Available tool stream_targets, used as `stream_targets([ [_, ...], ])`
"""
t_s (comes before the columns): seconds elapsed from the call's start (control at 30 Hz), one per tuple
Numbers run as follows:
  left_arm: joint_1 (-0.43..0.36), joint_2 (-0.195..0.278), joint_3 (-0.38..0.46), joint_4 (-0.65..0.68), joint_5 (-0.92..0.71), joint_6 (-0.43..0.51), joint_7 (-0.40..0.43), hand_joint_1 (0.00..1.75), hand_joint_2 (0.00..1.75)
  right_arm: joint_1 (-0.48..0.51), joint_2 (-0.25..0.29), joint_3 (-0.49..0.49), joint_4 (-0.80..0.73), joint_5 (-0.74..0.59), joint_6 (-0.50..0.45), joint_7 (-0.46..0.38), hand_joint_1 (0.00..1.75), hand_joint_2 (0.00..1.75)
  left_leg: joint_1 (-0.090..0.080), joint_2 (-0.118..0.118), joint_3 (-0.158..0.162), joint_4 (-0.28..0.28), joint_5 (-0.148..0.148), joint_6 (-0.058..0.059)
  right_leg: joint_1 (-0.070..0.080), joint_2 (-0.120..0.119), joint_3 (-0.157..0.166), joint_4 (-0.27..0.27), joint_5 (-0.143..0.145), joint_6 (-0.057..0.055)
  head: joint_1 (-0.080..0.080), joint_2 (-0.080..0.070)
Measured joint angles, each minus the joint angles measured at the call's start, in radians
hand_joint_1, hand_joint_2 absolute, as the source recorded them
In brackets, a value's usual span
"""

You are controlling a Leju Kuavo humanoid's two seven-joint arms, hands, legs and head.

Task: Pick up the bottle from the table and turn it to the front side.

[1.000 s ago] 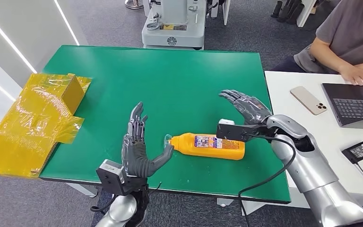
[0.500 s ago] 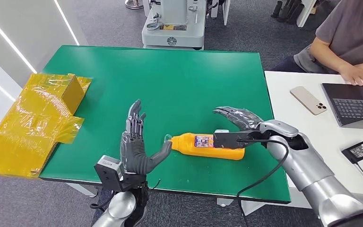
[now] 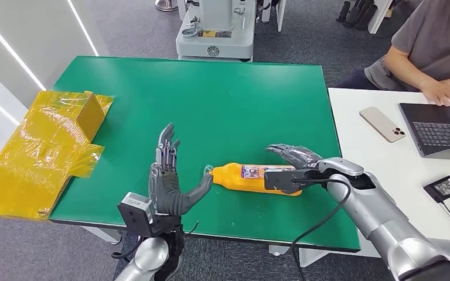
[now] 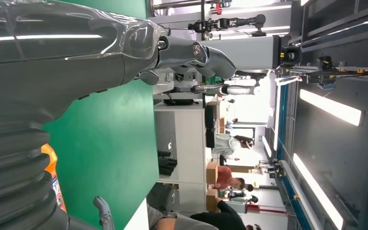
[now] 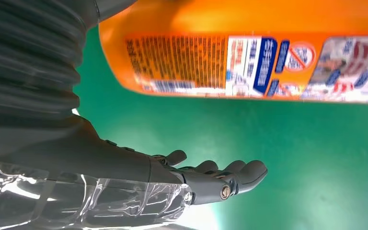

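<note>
Bottle (image 3: 256, 178) first: it lies on its side on the green table (image 3: 211, 99), near the front edge, cap end pointing toward the left hand (image 3: 168, 178) and its base under the right hand (image 3: 293, 157). Its printed label faces up and toward the far side; the right wrist view shows the label close by, with small print and a blue panel.

The left hand stands upright with its fingers spread and nothing in it; in the head view its thumb looks close to the cap, and I cannot tell whether it is touching the cap or how far from it the thumb is. The right hand is cupped over the far side of the bottle's base, fingers apart and not wrapped around it; the right wrist view shows green table between the fingers and the bottle, so it holds nothing.

The step in hand looks like the approach to the grasp, with the pickup not yet begun. The next move calls for the right fingers to close around the bottle's body, the left hand perhaps steadying the cap end, so that the round body does not roll away on the table before it is lifted and turned.

On the table's left end sits a yellow wrapped box (image 3: 41, 152), and beside the table is a white desk (image 3: 387, 158) where a person (image 3: 433, 52) works at a laptop (image 3: 439, 126).
</note>
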Motion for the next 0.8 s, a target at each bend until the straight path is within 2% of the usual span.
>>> stream_targets([
  [0.5, 0.000, -0.005, 0.000, 0.000, -0.003, 0.002, 0.006, 0.00, 1.75, 0.008, 0.024, 0.011, 0.095, -0.006, -0.044, 0.005, 0.00, 1.75, 0.000, 0.000, 0.000, 0.000, 0.000, 0.000, 0.000, 0.000, 0.000, 0.000, 0.000, 0.000, 0.000, 0.000],
  [0.53, 0.000, -0.005, 0.000, 0.000, -0.003, 0.001, 0.006, 0.00, 1.75, 0.010, 0.024, 0.011, 0.098, -0.006, -0.051, 0.005, 0.14, 1.75, 0.000, 0.000, 0.000, 0.000, 0.000, 0.000, 0.000, 0.000, 0.000, 0.000, 0.000, 0.000, 0.000, 0.000],
  [0.63, 0.000, -0.006, 0.000, 0.000, -0.003, -0.001, 0.007, 0.00, 1.75, 0.022, 0.024, 0.010, 0.106, -0.005, -0.081, 0.005, 1.19, 1.75, 0.000, 0.000, 0.000, 0.000, 0.000, 0.000, 0.000, 0.000, 0.000, 0.000, 0.000, 0.000, 0.000, 0.000],
  [0.67, 0.000, -0.006, 0.000, 0.000, -0.003, -0.001, 0.007, 0.00, 1.75, 0.027, 0.024, 0.009, 0.108, -0.005, -0.092, 0.004, 1.44, 1.75, 0.000, 0.000, 0.000, 0.000, 0.000, 0.000, 0.000, 0.000, 0.000, 0.000, 0.000, 0.000, 0.000, 0.000],
  [0.8, 0.000, -0.005, 0.000, 0.000, -0.003, -0.003, 0.007, 0.00, 1.75, 0.043, 0.024, 0.002, 0.111, -0.003, -0.131, -0.003, 1.70, 1.75, 0.000, 0.000, 0.000, 0.000, 0.000, 0.000, 0.000, 0.000, 0.000, 0.000, 0.000, 0.000, 0.000, 0.000],
])
